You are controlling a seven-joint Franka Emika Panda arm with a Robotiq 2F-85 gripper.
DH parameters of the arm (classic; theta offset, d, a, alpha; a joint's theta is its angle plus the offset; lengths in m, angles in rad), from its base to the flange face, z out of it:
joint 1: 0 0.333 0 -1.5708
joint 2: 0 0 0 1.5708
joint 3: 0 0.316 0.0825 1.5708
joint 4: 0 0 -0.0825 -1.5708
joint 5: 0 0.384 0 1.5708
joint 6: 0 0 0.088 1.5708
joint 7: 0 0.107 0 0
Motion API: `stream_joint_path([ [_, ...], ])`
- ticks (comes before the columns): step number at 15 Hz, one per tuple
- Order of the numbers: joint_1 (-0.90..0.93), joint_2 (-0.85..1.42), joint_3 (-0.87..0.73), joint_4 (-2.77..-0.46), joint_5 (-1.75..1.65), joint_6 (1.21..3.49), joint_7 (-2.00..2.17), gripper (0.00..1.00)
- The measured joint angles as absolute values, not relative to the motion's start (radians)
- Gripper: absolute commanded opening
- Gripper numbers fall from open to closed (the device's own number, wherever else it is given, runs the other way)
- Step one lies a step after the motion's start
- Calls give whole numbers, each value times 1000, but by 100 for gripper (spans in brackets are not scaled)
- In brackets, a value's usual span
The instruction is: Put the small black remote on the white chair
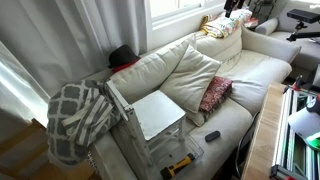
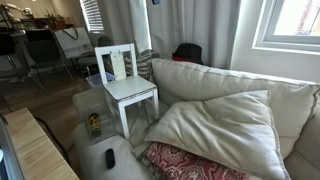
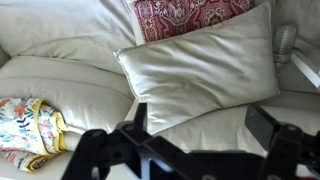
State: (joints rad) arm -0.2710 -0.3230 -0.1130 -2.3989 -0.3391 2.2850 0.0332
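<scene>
The small black remote [image 1: 212,136] lies flat on the cream sofa's front seat edge; it also shows in an exterior view [image 2: 110,158]. The white chair [image 1: 158,113] stands on the sofa's end, with its flat white seat bare [image 2: 132,92]. My gripper [image 3: 200,128] shows in the wrist view and at the top of an exterior view. It is open and empty, hovering over the sofa's backrest just behind a large cream cushion [image 3: 200,60]. The remote is out of the wrist view.
A yellow-and-black tool [image 1: 180,162] lies near the chair's legs. A red patterned cushion [image 1: 215,94] rests beside the cream cushion [image 1: 195,72]. A grey-and-white blanket [image 1: 78,115] hangs over the sofa arm. A floral cloth [image 3: 25,130] lies on the sofa's backrest. A wooden table edge [image 2: 40,150] stands in front.
</scene>
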Motion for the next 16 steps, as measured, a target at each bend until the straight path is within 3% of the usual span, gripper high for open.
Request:
stream_joint_path([
  [8, -221, -297, -113, -2414, -296, 2288, -38, 100],
  [16, -12, -19, -29, -2474, -133, 2475, -231, 100],
])
